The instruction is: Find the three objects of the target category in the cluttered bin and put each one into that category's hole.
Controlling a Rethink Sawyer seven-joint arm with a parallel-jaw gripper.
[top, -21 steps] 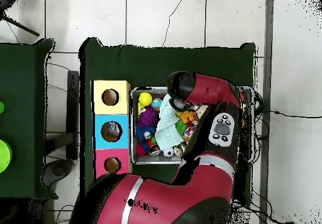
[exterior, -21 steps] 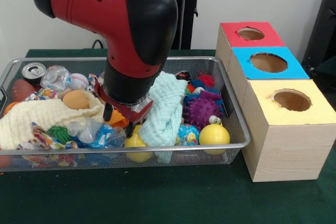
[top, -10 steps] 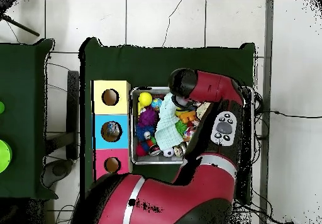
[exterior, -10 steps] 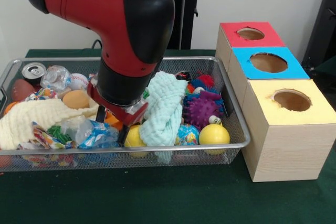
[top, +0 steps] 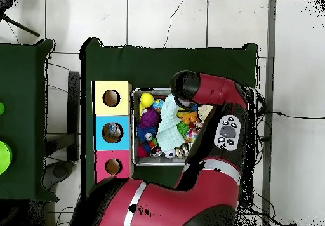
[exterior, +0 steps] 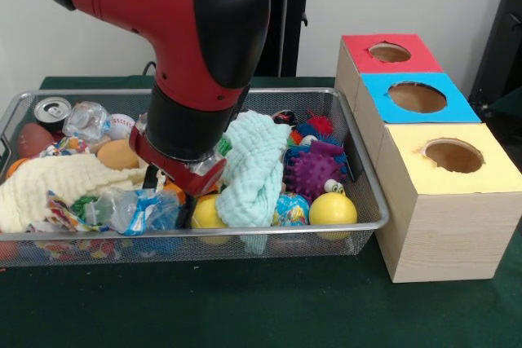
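Note:
A wire mesh bin point(exterior: 269, 230) holds a jumble of toys, cloths and wrappers. My gripper point(exterior: 169, 193) reaches down into its middle, among crinkled plastic wrappers point(exterior: 134, 209), with a bit of an orange object point(exterior: 172, 191) showing right at it. A mint towel point(exterior: 253, 169) lies against the wrist's side. Around it sit a yellow ball point(exterior: 332, 208), a second yellow ball point(exterior: 208, 214), a purple spiky ball point(exterior: 314, 170) and a cream cloth point(exterior: 57, 181). In the overhead view the arm point(top: 212, 90) covers the gripper and half of the bin point(top: 135, 128).
Three boxes with round holes stand right of the bin: red point(exterior: 359, 46), blue point(exterior: 375, 91), yellow point(exterior: 489, 173). In the overhead view they run yellow point(top: 101, 90), blue point(top: 100, 125), red point(top: 100, 160). A can point(exterior: 52, 110), a baseball point(exterior: 122, 125) and an orange ball point(exterior: 118, 154) lie at the bin's left.
The gripper has slid left and a little lower into the clutter. The wrappers shifted left with it, and the green spiky item beneath them is now mostly covered.

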